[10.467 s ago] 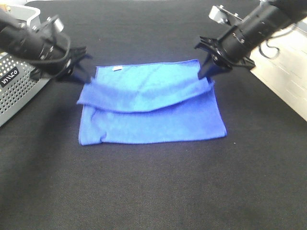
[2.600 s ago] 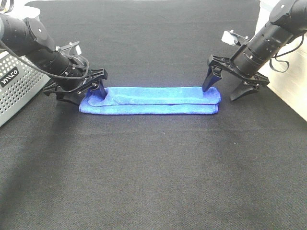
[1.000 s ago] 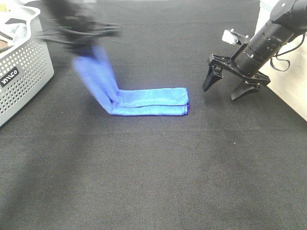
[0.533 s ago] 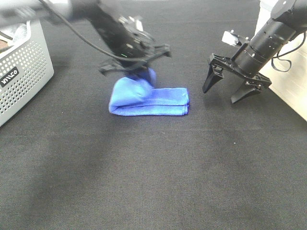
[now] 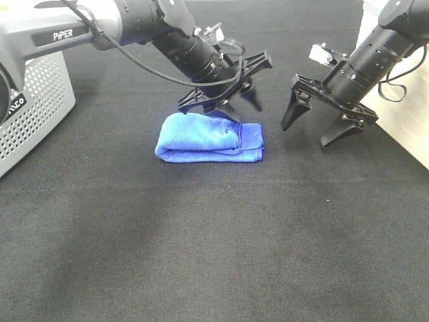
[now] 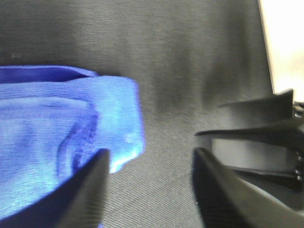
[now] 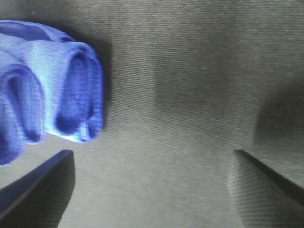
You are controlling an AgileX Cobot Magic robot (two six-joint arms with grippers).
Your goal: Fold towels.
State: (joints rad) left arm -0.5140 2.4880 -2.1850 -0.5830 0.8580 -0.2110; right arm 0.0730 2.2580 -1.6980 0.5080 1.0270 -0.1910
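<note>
The blue towel (image 5: pixel 209 137) lies on the black table as a short thick folded bundle, its left end doubled over onto the rest. My left gripper (image 5: pixel 242 106) reaches across the middle and hovers just behind the bundle's right end, open and empty. In the left wrist view the towel (image 6: pixel 61 137) lies apart from the open left gripper (image 6: pixel 149 190). My right gripper (image 5: pixel 307 134) is open and empty, to the right of the towel and apart from it. The right wrist view shows the towel's rolled end (image 7: pixel 47 80) ahead of the right gripper (image 7: pixel 152 185).
A perforated grey basket (image 5: pixel 27 114) stands at the table's left edge. A pale surface (image 5: pixel 402 100) borders the table at the right. Part of the right gripper (image 6: pixel 266 137) shows in the left wrist view, close to the left gripper.
My left gripper has carried the towel's left end up and over to the right, laid it on the rest and opened. The right arm has moved a little down and sideways and opened its gripper.
</note>
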